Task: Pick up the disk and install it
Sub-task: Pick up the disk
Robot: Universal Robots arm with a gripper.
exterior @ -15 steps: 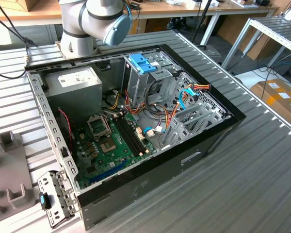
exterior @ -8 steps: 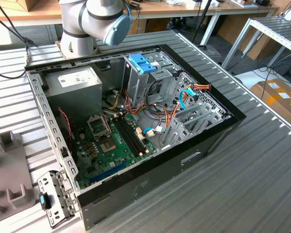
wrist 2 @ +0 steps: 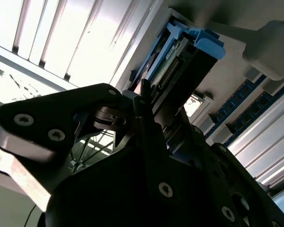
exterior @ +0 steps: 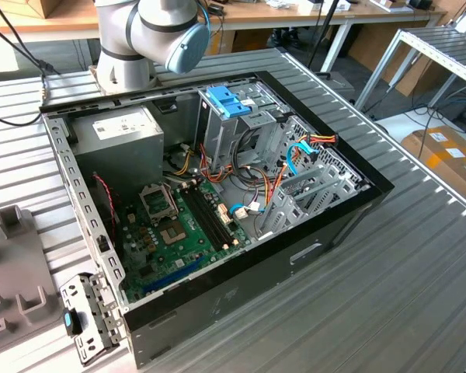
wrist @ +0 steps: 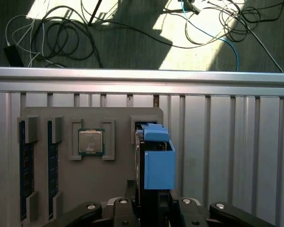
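Observation:
The disk (wrist: pixel 155 161), a grey drive in a light-blue carrier, stands on edge at a slot of the grey parts fixture (wrist: pixel 109 184). My gripper (wrist: pixel 154 201) straddles the disk, its black fingers (wrist: pixel 131 189) pressed against both flat sides. In the second wrist view the disk (wrist 2: pixel 180 56) runs out from between the black fingers (wrist 2: pixel 143 101), its blue end toward the fixture. The open computer case (exterior: pixel 349 221) lies on the slatted table in the exterior view, with a metal drive cage (exterior: pixel 307 194) toward that view's right.
The fixture also holds a processor chip (wrist: pixel 91 142) and two memory sticks (wrist: pixel 22 170). Inside the case are a darker blue latch (exterior: pixel 229 101), a grey power-supply box (exterior: pixel 120 132), a green motherboard (exterior: pixel 179 233) and loose cables (exterior: pixel 279 183). Floor cables (wrist: pixel 61 33) lie beyond the table edge.

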